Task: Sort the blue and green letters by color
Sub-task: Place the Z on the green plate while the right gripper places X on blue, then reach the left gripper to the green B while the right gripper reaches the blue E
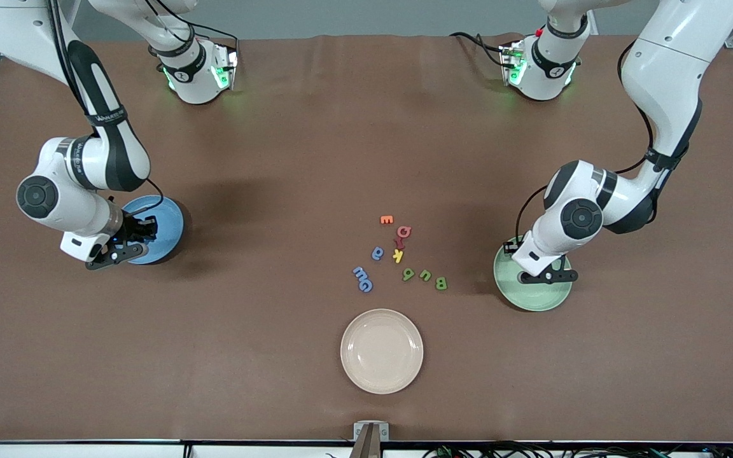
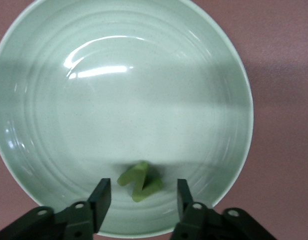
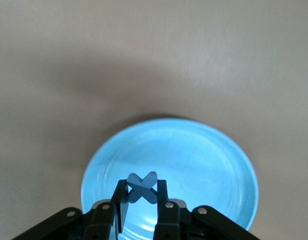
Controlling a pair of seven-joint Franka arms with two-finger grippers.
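A: Biggest first. Brown table (image 1: pixel 315 159), then three plates. Cream plate (image 1: pixel 382 351) sits nearest the front camera. Blue plate (image 1: pixel 161 219) is at the right arm's end, green plate (image 1: pixel 535 299) at the left arm's end.

B: Grippers?

A: Right gripper (image 1: pixel 126 245) hangs over the blue plate. The front view can't show what's in it. The right wrist view does: fingers together, clamped on the blue x (image 3: pixel 142 186), held up over the blue plate (image 3: pixel 193 165).

B: Left one?

A: Left gripper (image 1: pixel 548 275) is over the green plate. From the front the arm covers the plate's middle. Left wrist view shows the jaws apart, with the green N (image 2: pixel 140 180) between the fingertips (image 2: pixel 101 196), touching neither, lying tilted in the green plate (image 2: pixel 119 100).

B: Rest of the letters?

A: Only the front view has them, mid-table between cream plate and bases. Blue m (image 1: pixel 359 273) touches blue G (image 1: pixel 365 285); blue a (image 1: pixel 377 252) is a bit farther from the camera. Green 6-shape (image 1: pixel 408 274), green u (image 1: pixel 425 275) and green B (image 1: pixel 441 283) run in a row toward the left arm's end. Orange letter (image 1: pixel 387 219), red letters (image 1: pixel 402 235) and yellow letter (image 1: pixel 397 256) are clustered just beside them.
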